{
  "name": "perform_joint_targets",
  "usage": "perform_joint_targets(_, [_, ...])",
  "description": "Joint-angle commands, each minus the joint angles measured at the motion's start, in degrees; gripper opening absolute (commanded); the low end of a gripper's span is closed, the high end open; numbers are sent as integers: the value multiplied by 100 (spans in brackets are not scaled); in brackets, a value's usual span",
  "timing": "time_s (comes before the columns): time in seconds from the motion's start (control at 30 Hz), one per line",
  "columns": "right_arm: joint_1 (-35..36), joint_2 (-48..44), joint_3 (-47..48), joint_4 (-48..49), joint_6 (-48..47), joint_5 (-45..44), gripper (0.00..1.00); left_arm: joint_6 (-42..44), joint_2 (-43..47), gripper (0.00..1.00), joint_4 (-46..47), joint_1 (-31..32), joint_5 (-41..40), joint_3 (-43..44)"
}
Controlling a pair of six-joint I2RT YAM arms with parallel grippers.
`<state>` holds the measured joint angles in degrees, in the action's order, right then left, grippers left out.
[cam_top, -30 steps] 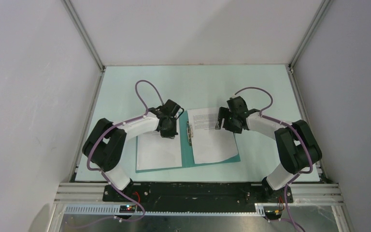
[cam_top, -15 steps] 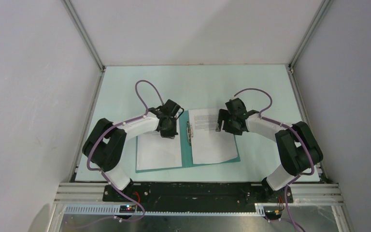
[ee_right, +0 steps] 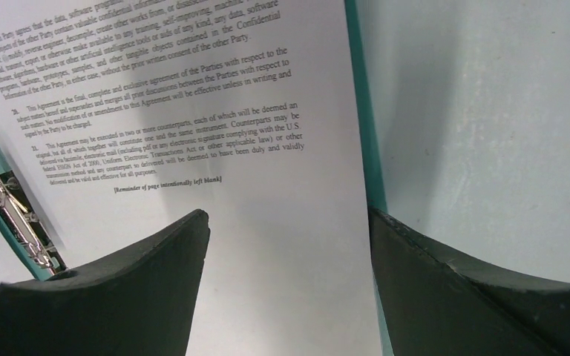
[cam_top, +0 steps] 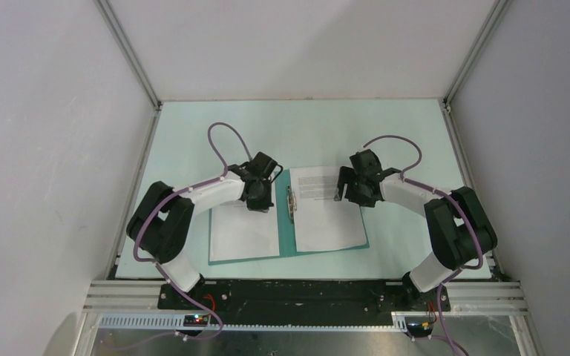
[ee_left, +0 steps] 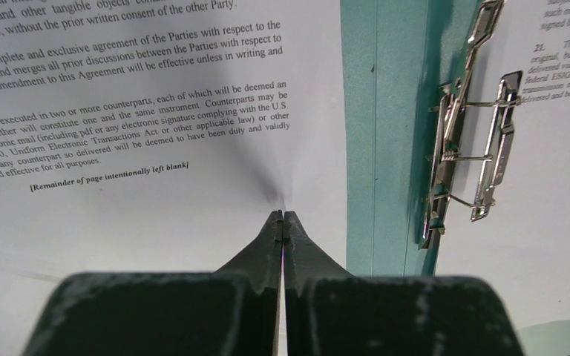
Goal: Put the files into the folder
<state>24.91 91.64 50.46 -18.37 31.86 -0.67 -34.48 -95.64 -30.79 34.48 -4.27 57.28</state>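
The teal folder (cam_top: 285, 230) lies open and flat, its metal clip (ee_left: 475, 133) along the spine (ee_left: 375, 148). One white file (cam_top: 243, 231) covers its left half, and the other file (cam_top: 328, 219) lies squarely on its right half, printed text at the far end. My left gripper (ee_left: 283, 215) is shut, its tips resting on the left file (ee_left: 156, 208) just below the text, with nothing between them. My right gripper (ee_right: 288, 213) is open above the right file (ee_right: 267, 111), one finger over the paper and one at the folder's right edge (ee_right: 364, 111).
The pale green table (cam_top: 401, 141) runs beyond the folder on all sides. White walls and aluminium posts (cam_top: 130, 59) enclose the workspace. Both arm bases sit on the black rail (cam_top: 304, 293) at the near edge.
The right file has turned from a skewed lie to square inside the folder's right half. My right gripper has shifted slightly away and to the right. The left gripper has stayed put.
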Motion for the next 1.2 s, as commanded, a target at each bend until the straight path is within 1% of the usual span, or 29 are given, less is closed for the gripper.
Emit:
perform_joint_targets(0.0, [-110,-118,-81,-325,-80,-159,82,73,41,0,14,6,32,262])
perform_joint_targets(0.23, [-247,-273,-81,-443,-133,-224,82,90,56,0,-3,4,38,297])
perform_joint_targets(0.43, [-362,-677,-12,-717,-195,-352,82,84,107,1,-28,6,121,419])
perform_joint_targets(0.57, [-203,-949,248,-1147,-185,-459,81,41,200,5,-61,4,205,562])
perform_joint_targets(0.67, [223,-946,485,-1187,10,-385,78,-12,244,11,-66,6,263,643])
perform_joint_targets(0.7, [446,-911,541,-1154,64,-366,75,-27,245,13,-61,0,303,677])
perform_joint_targets(0.73, [573,-790,669,-1135,180,-351,73,-60,253,18,-60,-6,330,696])
perform_joint_targets(0.8, [927,-516,911,-1045,332,-384,66,-119,260,24,-57,-38,377,743])
perform_joint_targets(0.83, [1165,-298,1005,-1013,375,-409,60,-149,271,26,-56,-84,456,766])
perform_joint_targets(0.87, [1275,-187,1233,-1007,447,-498,58,-165,308,33,-53,-114,495,775])
perform_joint_targets(0.9, [1494,26,1341,-1008,472,-563,53,-200,322,37,-56,-180,523,772])
perform_joint_targets(0.93, [1580,120,1556,-991,519,-673,51,-222,354,41,-53,-219,537,765])
perform_joint_targets(1.0, [1795,403,1823,-929,571,-766,42,-325,409,44,-51,-343,544,689])
perform_joint_targets(1.1, [2037,811,2144,-888,594,-892,35,-575,494,41,-24,-590,530,486])
perform_joint_targets(1.17, [2146,1066,2376,-945,587,-1017,32,-698,558,42,11,-684,461,364])
